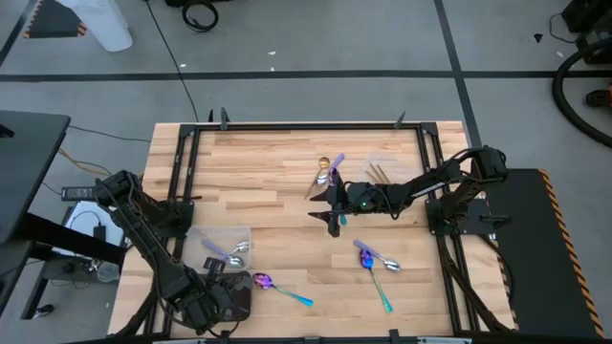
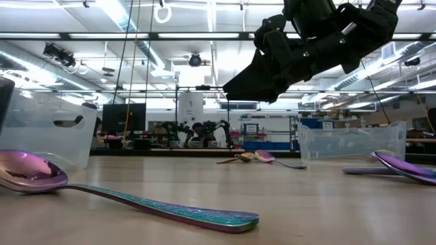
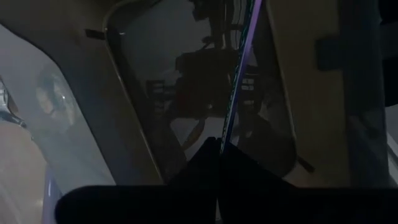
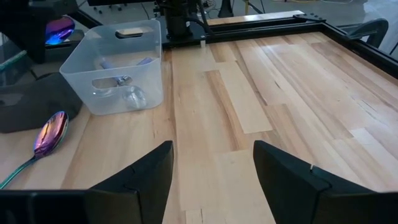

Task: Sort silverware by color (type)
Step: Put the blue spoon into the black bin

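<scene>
My left gripper (image 1: 222,294) (image 3: 219,142) hangs over the dark grey tray (image 1: 239,304) at the near left, shut on a slim iridescent purple-teal utensil (image 3: 239,68). My right gripper (image 1: 335,205) (image 4: 213,165) waits open above the table's middle, holding nothing. An iridescent spoon (image 1: 279,289) (image 4: 50,134) lies flat on the table beside the dark tray. Silver spoons (image 1: 234,253) lie in a clear tray (image 1: 220,239). A gold spoon lies at the far middle. One more iridescent spoon and a silver spoon lie at the near right. My left gripper pinches the utensil's thin handle (image 3: 225,127) between its two shut fingers, coming from above and pointing down. The handle reaches away from the fingertips over the dark tray. Whether its far end rests on the tray I cannot tell.
A second clear tray (image 2: 351,139) stands at the far right with gold pieces (image 1: 379,172) in it. A black frame (image 1: 287,126) rims the wooden table. Bare wood (image 1: 277,205) lies between the two arms.
</scene>
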Controlling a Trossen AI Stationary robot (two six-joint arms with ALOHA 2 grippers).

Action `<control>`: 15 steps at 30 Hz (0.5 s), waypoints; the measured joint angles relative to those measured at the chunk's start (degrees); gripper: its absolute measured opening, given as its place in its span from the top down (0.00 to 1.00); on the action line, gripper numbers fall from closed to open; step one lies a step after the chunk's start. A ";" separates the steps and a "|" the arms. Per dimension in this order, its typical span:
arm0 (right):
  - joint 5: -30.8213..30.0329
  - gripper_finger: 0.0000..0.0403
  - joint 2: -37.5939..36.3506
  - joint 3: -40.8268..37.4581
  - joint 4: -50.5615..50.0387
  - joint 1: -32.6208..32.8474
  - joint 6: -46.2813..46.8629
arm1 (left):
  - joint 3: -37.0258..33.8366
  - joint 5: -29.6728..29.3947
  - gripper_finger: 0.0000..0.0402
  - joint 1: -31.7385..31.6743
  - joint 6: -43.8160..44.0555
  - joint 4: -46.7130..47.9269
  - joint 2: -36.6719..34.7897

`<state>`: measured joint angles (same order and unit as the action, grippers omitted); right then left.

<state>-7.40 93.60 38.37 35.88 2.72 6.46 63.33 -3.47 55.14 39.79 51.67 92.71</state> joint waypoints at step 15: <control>0.02 0.42 0.00 0.00 0.02 0.32 -0.07 | 0.00 -1.37 0.97 0.41 -4.40 0.21 5.22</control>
<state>-7.38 93.60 38.37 35.90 3.04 6.38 63.33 -4.84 55.55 35.39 51.88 97.92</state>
